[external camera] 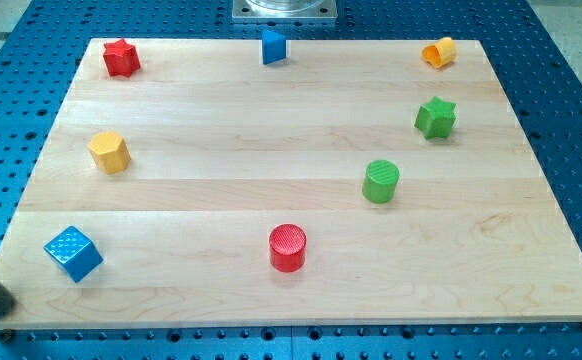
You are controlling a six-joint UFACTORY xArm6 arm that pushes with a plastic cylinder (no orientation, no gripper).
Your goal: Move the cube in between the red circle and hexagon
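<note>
Camera view: my tip (7, 304), a tool grasping nothing, seemingly lower-left of blue cube (73, 253); push squarely between red circle (288, 247) and yellow hexagon (109, 152)

Pale matt wooden board (271, 150); perforated blue metal table (571, 60).

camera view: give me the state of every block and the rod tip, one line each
blue cube: bottom left, flat, tip near
my tip: bottom-left edge, touching no block
red cylinder: upright, bottom centre
yellow hexagon: left, upright
green cylinder: upright
green star: right
red star: top left
blue wedge block: top edge
orange cylinder: on its side
</note>
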